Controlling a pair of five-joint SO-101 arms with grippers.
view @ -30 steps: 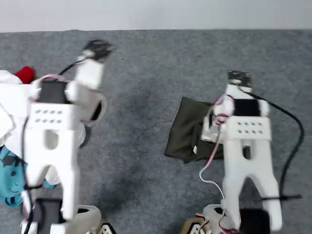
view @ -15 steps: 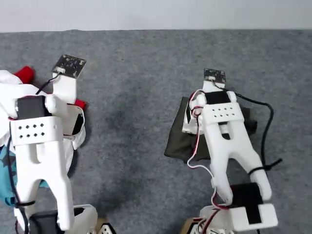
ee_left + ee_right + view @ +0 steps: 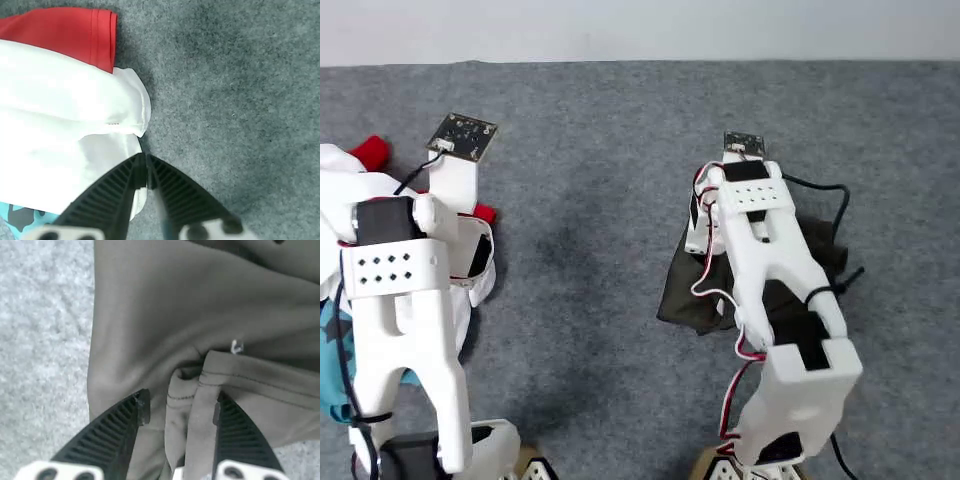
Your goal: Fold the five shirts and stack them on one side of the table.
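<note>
A dark olive shirt (image 3: 682, 288) lies partly folded right of the table's centre, under the right arm (image 3: 765, 250). My right gripper (image 3: 180, 405) is open, its fingers straddling a raised fold of that olive shirt (image 3: 200, 305). At the left edge a pile holds a white shirt (image 3: 340, 195), a red shirt (image 3: 370, 152) and a teal patterned shirt (image 3: 335, 360). My left gripper (image 3: 146, 160) is shut, its tips at the hem of the white shirt (image 3: 60, 110), beside the red shirt (image 3: 60, 32). Whether fabric is pinched is unclear.
Grey carpet-like table cover (image 3: 590, 150) stretches bare between the two arms and along the far side. A strip of pale wall (image 3: 640, 30) marks the table's far edge. Cables trail off the right arm near the olive shirt.
The right arm has stretched forward and lower over the olive shirt. The left arm swung left over the white pile a second ago and has stayed still since.
</note>
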